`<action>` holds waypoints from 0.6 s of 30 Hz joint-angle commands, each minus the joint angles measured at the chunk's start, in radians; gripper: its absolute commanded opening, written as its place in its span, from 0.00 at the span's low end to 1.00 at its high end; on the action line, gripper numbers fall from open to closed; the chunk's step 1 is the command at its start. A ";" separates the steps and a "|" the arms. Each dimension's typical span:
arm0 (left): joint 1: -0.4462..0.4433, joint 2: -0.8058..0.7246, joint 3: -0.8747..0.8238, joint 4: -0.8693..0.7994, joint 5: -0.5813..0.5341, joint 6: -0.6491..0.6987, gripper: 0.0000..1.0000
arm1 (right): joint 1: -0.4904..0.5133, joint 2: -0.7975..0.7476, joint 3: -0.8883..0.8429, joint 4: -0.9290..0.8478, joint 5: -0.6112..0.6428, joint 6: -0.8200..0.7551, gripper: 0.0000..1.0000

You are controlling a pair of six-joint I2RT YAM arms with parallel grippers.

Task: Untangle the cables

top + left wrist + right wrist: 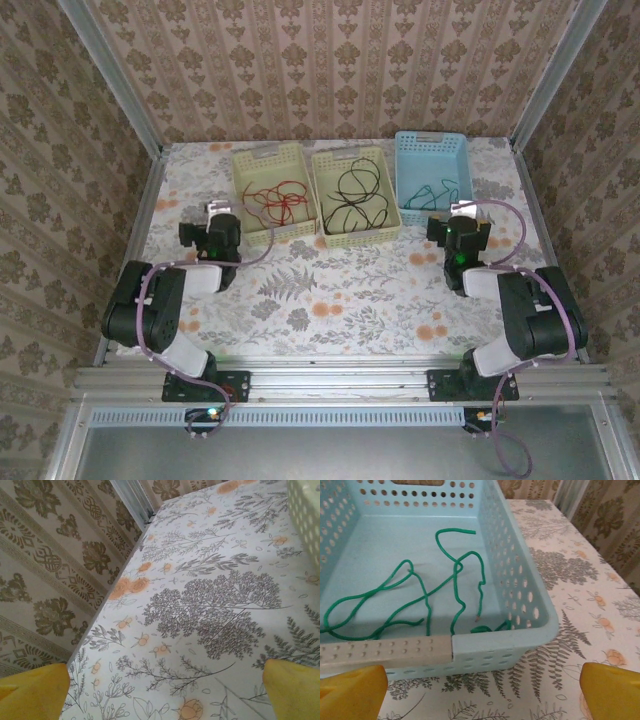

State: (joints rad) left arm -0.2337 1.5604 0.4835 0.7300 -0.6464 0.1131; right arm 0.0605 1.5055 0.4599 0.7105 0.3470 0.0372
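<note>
Three cables lie apart, one per basket. The red cable [277,201] loops in the left cream basket [240,192], the black cable [356,198] in the middle cream basket [325,200], and the green cable [432,194] [420,597] in the light blue basket [431,148] [520,575]. My left gripper [217,210] [165,692] stands open over bare floral tablecloth, left of the red cable's basket. My right gripper [466,213] [482,692] stands open just short of the blue basket's near rim, with nothing between its yellow fingers [612,687].
The floral tablecloth [330,290] is bare between the arms and the baskets. Metal frame posts [132,502] and patterned walls close in the table on the left, right and back. A beige grip strip [385,650] sits on the blue basket's near rim.
</note>
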 commanded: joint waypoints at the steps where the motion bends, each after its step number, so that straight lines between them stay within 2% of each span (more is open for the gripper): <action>1: 0.078 -0.039 -0.058 0.146 0.178 -0.015 1.00 | -0.030 0.019 -0.046 0.132 -0.185 0.013 1.00; 2: 0.094 -0.047 -0.068 0.141 0.231 -0.030 1.00 | -0.032 0.045 -0.070 0.220 -0.194 0.006 1.00; 3: 0.116 -0.049 -0.077 0.151 0.287 -0.040 1.00 | -0.033 0.024 -0.057 0.150 -0.191 0.012 1.00; 5: 0.175 -0.021 -0.114 0.201 0.449 -0.078 1.00 | -0.032 0.030 -0.061 0.174 -0.192 0.009 1.00; 6: 0.184 0.029 -0.140 0.349 0.438 -0.056 1.00 | -0.031 0.021 -0.057 0.147 -0.191 0.012 1.00; 8: 0.202 -0.017 -0.129 0.231 0.467 -0.105 1.00 | -0.031 0.026 -0.059 0.164 -0.191 0.010 1.00; 9: 0.204 0.012 -0.138 0.309 0.464 -0.080 1.00 | -0.029 0.020 -0.059 0.150 -0.187 0.012 1.00; 11: 0.206 -0.013 -0.130 0.238 0.472 -0.105 1.00 | -0.027 0.021 -0.060 0.154 -0.187 0.012 1.00; 12: 0.206 0.002 -0.136 0.283 0.469 -0.090 1.00 | -0.028 0.020 -0.058 0.152 -0.188 0.012 1.00; 18: 0.207 0.001 -0.137 0.281 0.469 -0.091 1.00 | -0.028 0.021 -0.058 0.150 -0.187 0.010 1.00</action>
State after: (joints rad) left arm -0.0357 1.5558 0.3515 0.9646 -0.2054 0.0444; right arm 0.0322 1.5223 0.4072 0.8284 0.1715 0.0372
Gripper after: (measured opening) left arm 0.999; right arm 0.999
